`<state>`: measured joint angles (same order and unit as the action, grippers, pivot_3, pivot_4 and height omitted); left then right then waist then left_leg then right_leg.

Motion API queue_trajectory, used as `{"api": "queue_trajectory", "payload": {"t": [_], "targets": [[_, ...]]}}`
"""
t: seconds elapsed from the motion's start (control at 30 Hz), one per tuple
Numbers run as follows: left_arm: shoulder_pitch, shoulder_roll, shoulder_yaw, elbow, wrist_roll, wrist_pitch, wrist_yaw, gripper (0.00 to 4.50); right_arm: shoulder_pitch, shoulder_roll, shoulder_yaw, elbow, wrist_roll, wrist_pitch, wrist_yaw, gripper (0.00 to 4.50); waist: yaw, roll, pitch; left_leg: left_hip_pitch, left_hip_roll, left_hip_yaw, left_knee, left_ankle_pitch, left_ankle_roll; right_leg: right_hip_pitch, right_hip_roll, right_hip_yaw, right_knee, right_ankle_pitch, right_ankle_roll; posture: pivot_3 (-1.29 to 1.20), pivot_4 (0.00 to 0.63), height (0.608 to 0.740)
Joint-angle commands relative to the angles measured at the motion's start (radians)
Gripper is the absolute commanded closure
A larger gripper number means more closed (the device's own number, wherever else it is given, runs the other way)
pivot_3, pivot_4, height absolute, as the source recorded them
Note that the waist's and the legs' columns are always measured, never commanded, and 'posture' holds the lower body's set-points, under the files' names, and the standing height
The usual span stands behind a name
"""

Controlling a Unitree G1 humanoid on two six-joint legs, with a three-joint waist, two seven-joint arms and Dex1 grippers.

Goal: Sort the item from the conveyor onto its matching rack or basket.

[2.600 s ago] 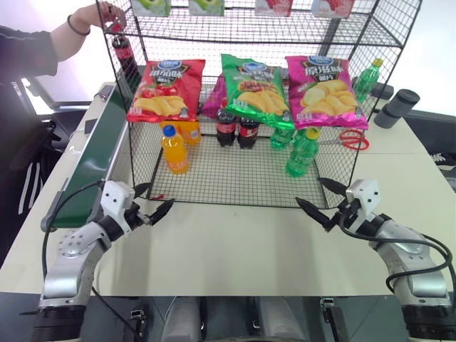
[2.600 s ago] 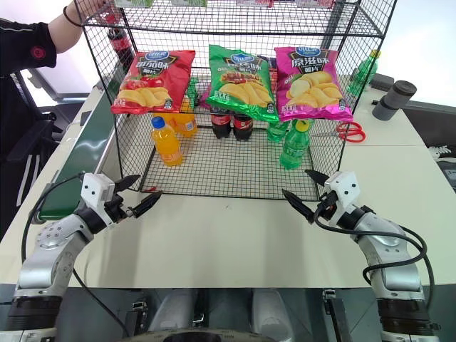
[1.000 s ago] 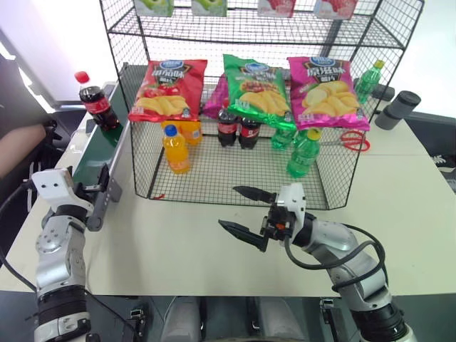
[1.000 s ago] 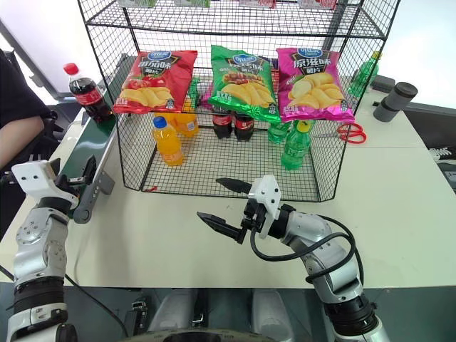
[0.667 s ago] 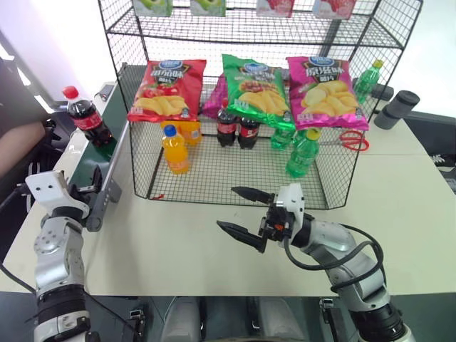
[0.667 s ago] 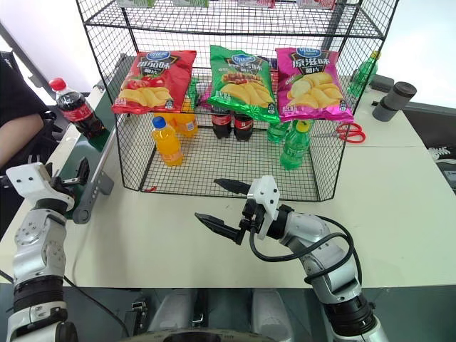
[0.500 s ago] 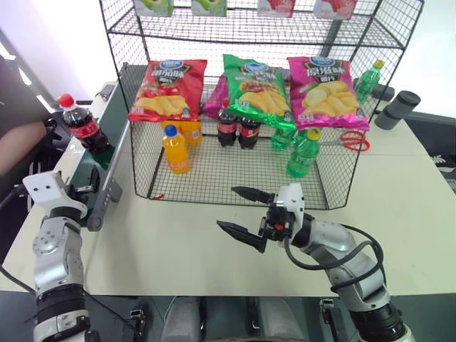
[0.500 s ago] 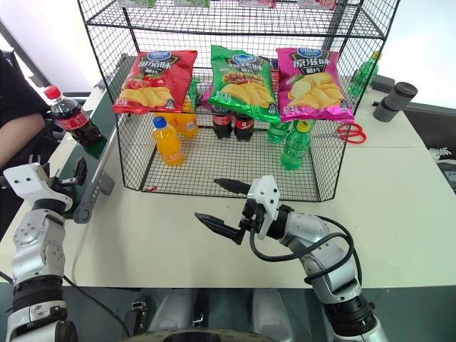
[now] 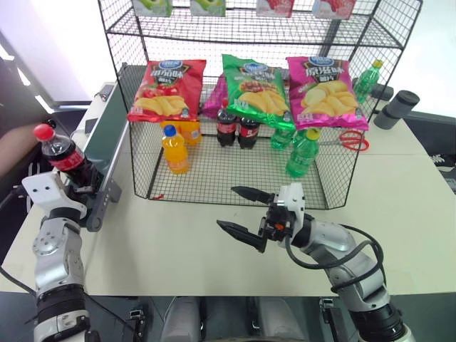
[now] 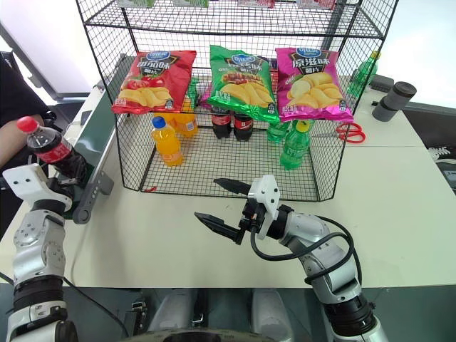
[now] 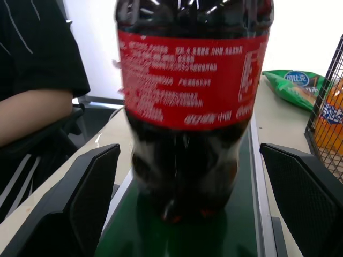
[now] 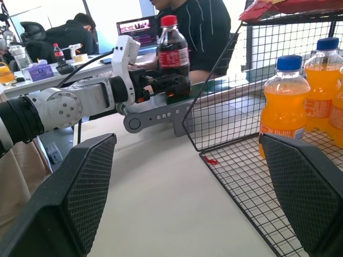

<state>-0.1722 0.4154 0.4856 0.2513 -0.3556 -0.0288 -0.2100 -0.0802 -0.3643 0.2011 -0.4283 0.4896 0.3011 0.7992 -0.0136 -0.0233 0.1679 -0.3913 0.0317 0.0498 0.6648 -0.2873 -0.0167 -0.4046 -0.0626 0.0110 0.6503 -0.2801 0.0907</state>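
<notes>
At the near end of the dark green conveyor belt (image 9: 100,153), the red-capped cola bottle (image 9: 63,153) is standing between the left gripper's (image 11: 182,209) spread black fingers — not pinched yet. Right gripper (image 9: 244,214) is hanging open too; a late or off-centre squeeze by the left one could tip the bottle off the belt.

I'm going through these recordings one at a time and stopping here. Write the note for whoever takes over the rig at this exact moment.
Left gripper: open at the near end of the conveyor, a finger on either side of the cola bottle, not closed on it.
Right gripper: open, holding nothing, hanging over the table in front of the rack.
The cola bottle stands upright on the belt, between the left fingers.
Two cola bottles already stand in the rack's bottom tier, between the orange soda and the green bottles.
Done: nothing sorted yet.
Left: close on the bottle, lift it, place it in the rack by the colas.
</notes>
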Motion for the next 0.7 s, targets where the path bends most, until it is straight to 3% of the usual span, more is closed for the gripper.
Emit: {"api": "queue_trajectory", "payload": {"t": [0.03,0.2,0.47,0.7], "targets": [[-0.008,0.016,0.027,-0.006,-0.002,-0.026,0.004,0.0,-0.005,0.006,-0.001,-0.026,0.023,0.003,0.004,0.06,0.0,0.0,0.0,0.0,0.0,0.0,0.0,0.0,0.0,0.0,0.0,0.0,0.0,0.0,0.0,0.0,0.15,0.74],[0.0,0.028,0.024,-0.012,0.014,-0.035,-0.003,1.58,-0.007,0.004,0.0,-0.026,0.024,0.007,0.004,0.0,0.003,0.0,0.0,0.0,0.0,0.0,0.0,0.0,0.0,0.0,-0.001,0.0,0.0,0.0,0.0,0.0,0.15,0.74],[0.004,0.122,0.047,-0.172,-0.135,0.049,-0.188,1.58,-0.006,0.001,-0.013,-0.023,0.019,0.011,-0.003,0.0,-0.001,-0.004,0.0,-0.002,0.0,-0.001,0.0,0.0,0.0,-0.002,-0.001,-0.001,-0.001,0.0,0.0,0.0,0.15,0.74],[0.049,0.179,-0.091,-0.469,-0.359,0.3,-0.426,1.58,-0.048,-0.019,-0.065,0.006,0.028,0.016,-0.003,0.0,0.0,-0.004,0.0,-0.002,-0.001,-0.001,-0.002,0.0,-0.001,-0.001,-0.005,0.0,-0.003,-0.002,-0.004,0.0,0.15,0.74]]}}
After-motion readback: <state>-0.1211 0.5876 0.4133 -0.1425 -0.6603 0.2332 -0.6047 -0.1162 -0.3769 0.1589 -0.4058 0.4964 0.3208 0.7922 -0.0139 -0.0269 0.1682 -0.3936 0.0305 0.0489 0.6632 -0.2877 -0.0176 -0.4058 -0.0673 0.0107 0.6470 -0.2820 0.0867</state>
